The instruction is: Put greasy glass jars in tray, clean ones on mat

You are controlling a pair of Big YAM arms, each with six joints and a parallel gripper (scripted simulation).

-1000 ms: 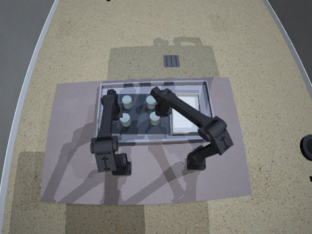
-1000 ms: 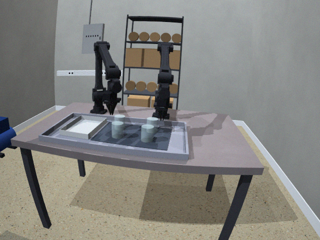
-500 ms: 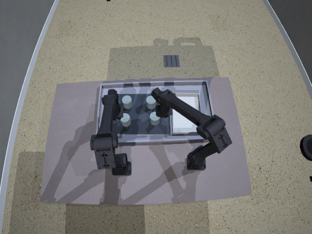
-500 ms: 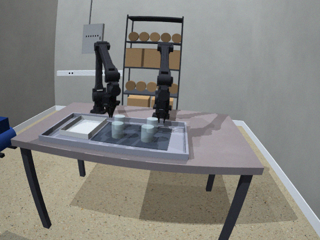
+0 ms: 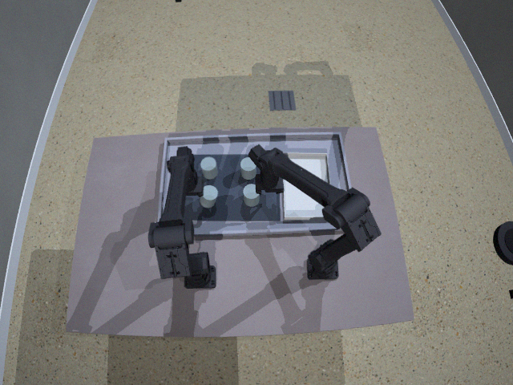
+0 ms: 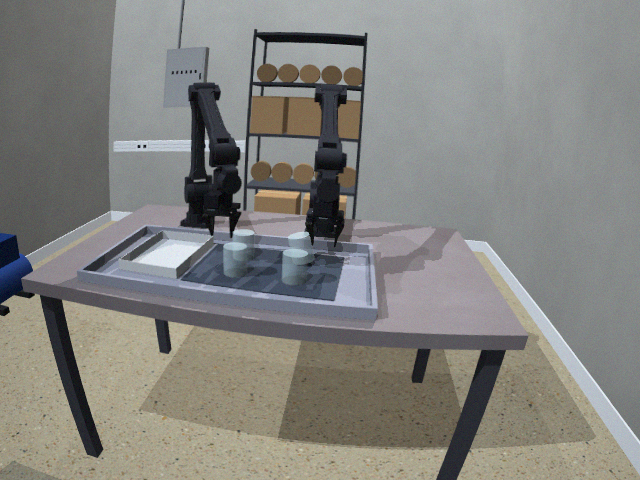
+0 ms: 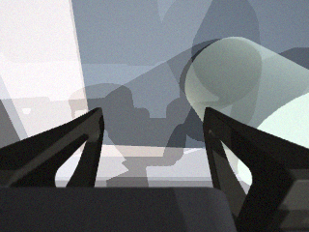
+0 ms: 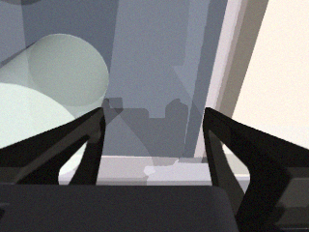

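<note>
The left hand (image 5: pixel 200 191) (image 6: pixel 325 242) (image 7: pixel 154 116) and right hand (image 5: pixel 269 191) (image 6: pixel 222 233) (image 8: pixel 154 116), both part-open and empty, flank the jar pair (image 5: pixel 209 196) (image 6: pixel 298 240) nearest the table's (image 5: pixel 352 298) (image 6: pixel 439 304) arm-side edge.
</note>
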